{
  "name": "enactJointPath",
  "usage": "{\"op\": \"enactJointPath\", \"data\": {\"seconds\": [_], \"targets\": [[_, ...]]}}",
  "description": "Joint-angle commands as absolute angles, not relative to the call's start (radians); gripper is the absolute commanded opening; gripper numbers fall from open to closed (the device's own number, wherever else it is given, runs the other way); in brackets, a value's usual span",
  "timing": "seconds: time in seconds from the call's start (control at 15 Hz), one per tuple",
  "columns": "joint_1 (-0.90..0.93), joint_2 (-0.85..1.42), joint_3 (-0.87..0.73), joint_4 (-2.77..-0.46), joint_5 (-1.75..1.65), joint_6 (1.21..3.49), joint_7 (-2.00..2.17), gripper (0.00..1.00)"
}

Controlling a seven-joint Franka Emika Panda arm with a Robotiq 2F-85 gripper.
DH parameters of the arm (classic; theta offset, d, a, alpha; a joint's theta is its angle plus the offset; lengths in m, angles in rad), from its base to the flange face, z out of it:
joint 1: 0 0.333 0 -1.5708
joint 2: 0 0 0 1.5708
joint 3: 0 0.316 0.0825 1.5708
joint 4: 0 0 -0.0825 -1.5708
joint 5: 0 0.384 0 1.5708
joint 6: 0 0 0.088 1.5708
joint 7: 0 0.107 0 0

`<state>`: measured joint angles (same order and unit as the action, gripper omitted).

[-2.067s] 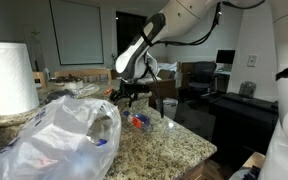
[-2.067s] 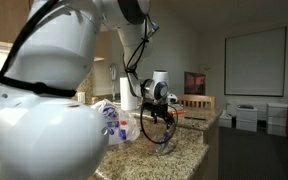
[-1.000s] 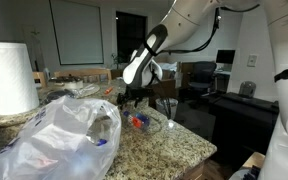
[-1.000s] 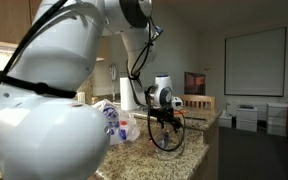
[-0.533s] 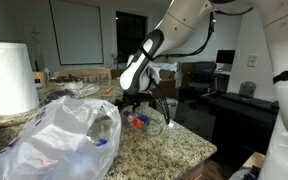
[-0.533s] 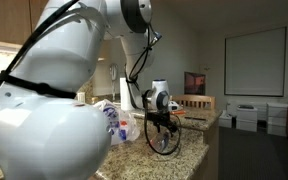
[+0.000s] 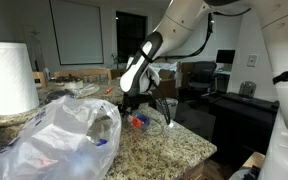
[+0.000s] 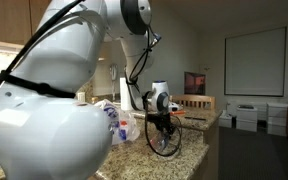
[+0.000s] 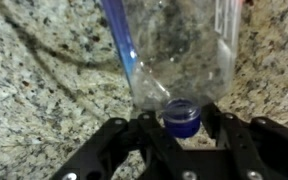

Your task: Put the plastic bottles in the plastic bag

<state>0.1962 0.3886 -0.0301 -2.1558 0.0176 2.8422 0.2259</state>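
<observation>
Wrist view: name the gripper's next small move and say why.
Probably close the gripper firmly on the neck of the bottle. Its blue cap sits between the jaws, the bottle lies on the granite counter, and a firm hold is not yet evident.

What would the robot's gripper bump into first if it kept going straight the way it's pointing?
The plastic bottle: in the wrist view its blue cap sits right between the fingers of the gripper, so that comes first. The granite counter lies behind it, though how far is hard to judge.
</observation>
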Motion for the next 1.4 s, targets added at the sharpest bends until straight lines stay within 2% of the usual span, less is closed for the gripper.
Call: {"op": "enactJointPath", "data": {"seconds": [0.0, 0.13, 0.33, 0.53, 0.8, 0.93, 1.2, 1.33], "targets": [[0.237, 0.346, -0.093, -2.184, -0.050, 2.843, 0.310, 0.20], [0.237, 0.327, -0.099, -2.194, -0.052, 2.833, 0.326, 0.09], [0.193, 0.275, -0.049, -2.228, 0.017, 2.826, 0.293, 0.09], [0.171, 0.114, -0.027, -2.340, 0.055, 2.865, 0.292, 0.09], [0.203, -0.090, -0.027, -2.483, 0.108, 3.017, 0.354, 0.09], [0.189, -0.155, 0.045, -2.523, 0.179, 3.107, 0.345, 0.09], [0.373, -0.166, 0.047, -2.535, 0.303, 3.314, 0.349, 0.09], [0.393, -0.145, 0.083, -2.541, 0.305, 3.416, 0.378, 0.09]]}}
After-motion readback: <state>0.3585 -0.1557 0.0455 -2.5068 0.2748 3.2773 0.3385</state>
